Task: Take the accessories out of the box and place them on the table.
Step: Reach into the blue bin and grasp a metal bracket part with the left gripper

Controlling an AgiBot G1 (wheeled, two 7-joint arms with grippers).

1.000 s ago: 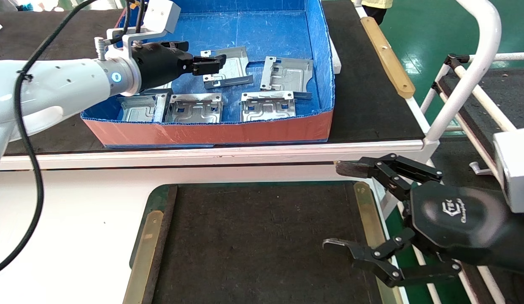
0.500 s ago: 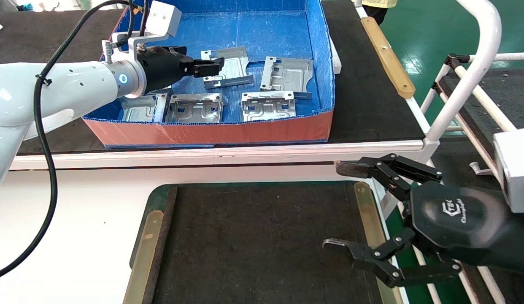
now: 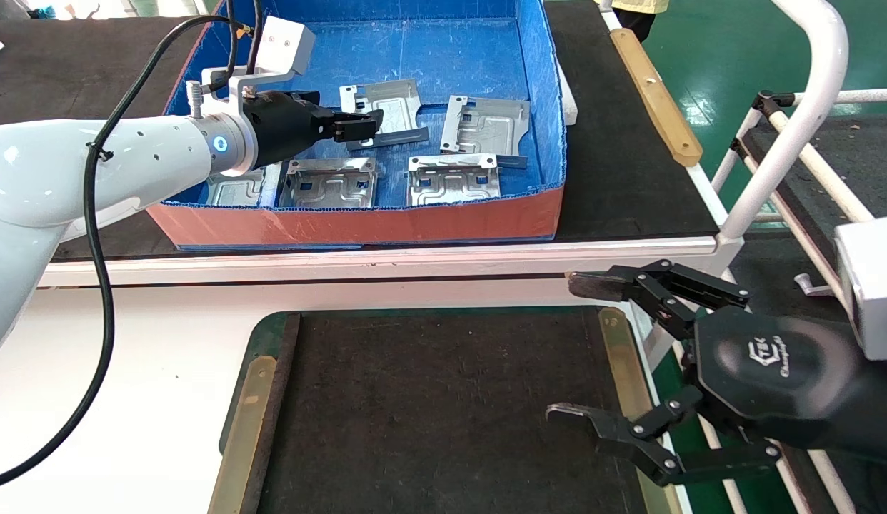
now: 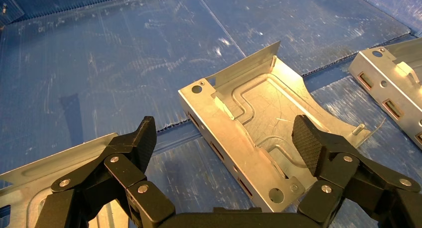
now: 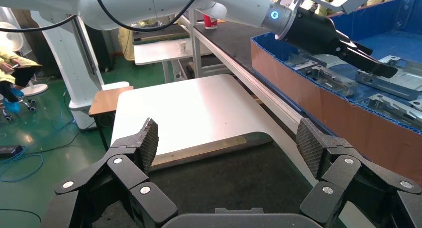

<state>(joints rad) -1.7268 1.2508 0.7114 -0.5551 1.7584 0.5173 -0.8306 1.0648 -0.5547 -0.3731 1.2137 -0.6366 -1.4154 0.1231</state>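
The blue box stands on the far bench and holds several silvery plates. I see one at the back middle, one at the back right and three along the front wall. My left gripper is open, low inside the box, at the back middle plate's near-left end. In the left wrist view its fingers stand either side of that plate's corner, not touching it. My right gripper is open and empty over the right edge of the dark table mat.
The box sits on a black-matted bench with a white front rail. A white tube frame rises at the right. A wooden strip lies along the bench's right edge. White top surrounds the mat.
My left arm has swung a little to the right and its gripper has come down closer to the back middle plate. The right arm has not moved.
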